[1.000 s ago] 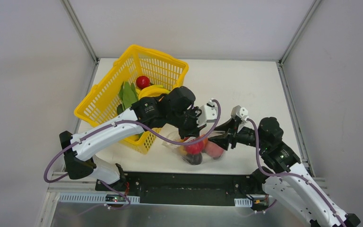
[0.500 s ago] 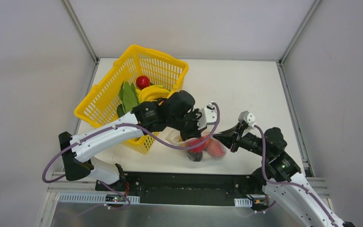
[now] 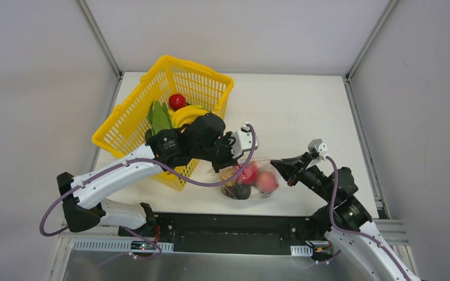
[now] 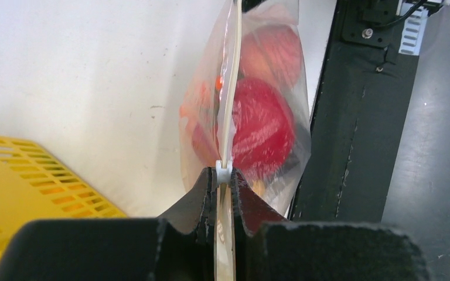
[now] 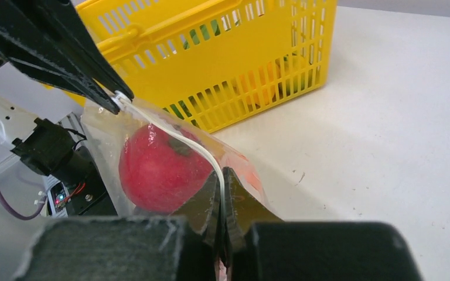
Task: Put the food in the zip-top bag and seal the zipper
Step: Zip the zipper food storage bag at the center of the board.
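The clear zip-top bag (image 3: 252, 178) hangs between my two grippers above the table's near edge. It holds red food (image 3: 248, 174), a peach-coloured piece (image 3: 266, 182) and a dark purple piece (image 3: 238, 191). My left gripper (image 3: 232, 161) is shut on the zipper strip (image 4: 230, 105) at a small white slider (image 4: 223, 172). My right gripper (image 3: 276, 164) is shut on the zipper's other end (image 5: 222, 175). The red food (image 5: 161, 170) shows through the bag in the right wrist view. More food lies in the basket: a red piece (image 3: 177, 101), bananas (image 3: 186, 113) and long green ones (image 3: 159, 120).
The yellow mesh basket (image 3: 129, 126) stands at the back left, partly under my left arm; it also shows in the right wrist view (image 5: 222, 52). A black strip (image 3: 234, 225) runs along the table's near edge. Grey walls enclose the white table (image 3: 304, 111).
Both grippers and the bag have shifted. The left gripper moved left and back along the zipper. The right gripper drew right toward its base. The bag now stretches wider between them.
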Robot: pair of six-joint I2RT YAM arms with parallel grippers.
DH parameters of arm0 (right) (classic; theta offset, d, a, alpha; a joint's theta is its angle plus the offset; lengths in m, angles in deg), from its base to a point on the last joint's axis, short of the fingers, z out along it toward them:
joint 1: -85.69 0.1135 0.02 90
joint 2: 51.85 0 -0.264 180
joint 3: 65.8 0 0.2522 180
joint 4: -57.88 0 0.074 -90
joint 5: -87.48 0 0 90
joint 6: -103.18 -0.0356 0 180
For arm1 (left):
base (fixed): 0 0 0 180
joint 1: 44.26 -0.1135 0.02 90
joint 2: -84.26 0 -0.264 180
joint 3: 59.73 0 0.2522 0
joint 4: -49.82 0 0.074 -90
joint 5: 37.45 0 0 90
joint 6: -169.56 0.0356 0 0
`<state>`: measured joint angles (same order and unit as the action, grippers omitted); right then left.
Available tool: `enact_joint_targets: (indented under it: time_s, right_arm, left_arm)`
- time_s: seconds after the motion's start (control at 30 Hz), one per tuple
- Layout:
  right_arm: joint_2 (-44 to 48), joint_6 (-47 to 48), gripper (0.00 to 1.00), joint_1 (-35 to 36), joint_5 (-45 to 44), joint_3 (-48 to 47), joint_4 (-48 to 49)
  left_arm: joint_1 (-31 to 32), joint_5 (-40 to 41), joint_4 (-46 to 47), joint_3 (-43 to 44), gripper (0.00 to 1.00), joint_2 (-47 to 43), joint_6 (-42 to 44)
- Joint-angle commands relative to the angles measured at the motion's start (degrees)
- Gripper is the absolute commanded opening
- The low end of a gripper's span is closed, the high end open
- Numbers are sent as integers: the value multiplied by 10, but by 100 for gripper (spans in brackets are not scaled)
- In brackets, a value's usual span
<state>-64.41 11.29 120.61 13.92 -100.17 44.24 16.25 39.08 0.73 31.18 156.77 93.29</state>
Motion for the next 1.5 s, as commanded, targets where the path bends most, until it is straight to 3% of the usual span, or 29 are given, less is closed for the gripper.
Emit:
enact_joint_targets:
  time_s: [0.0,0.2,0.83,0.93,1.13,1.27,1.47]
  right_arm:
    - [0,-14,0,-3,-97,-32,2]
    - [32,-22,0,-4,-152,-41,-27]
    - [23,-23,0,-3,-157,-62,-49]
    - [18,-24,0,-4,-145,-67,-47]
    - [-14,-27,0,-3,-128,-83,-31]
    - [-42,-23,0,-4,-145,-95,-27]
    - [-111,13,0,-3,-191,-140,-10]
  left_arm:
    - [-12,40,-67,-1,0,-30,8]
    - [-16,71,-100,-16,0,-53,10]
    - [-28,121,-128,-33,0,-73,16]
    - [-35,131,-97,-48,12,-79,-1]
    - [-57,102,-18,-72,21,-92,-35]
    - [-57,107,22,-70,55,-108,-47]
    - [-58,60,110,-92,70,-153,-84]
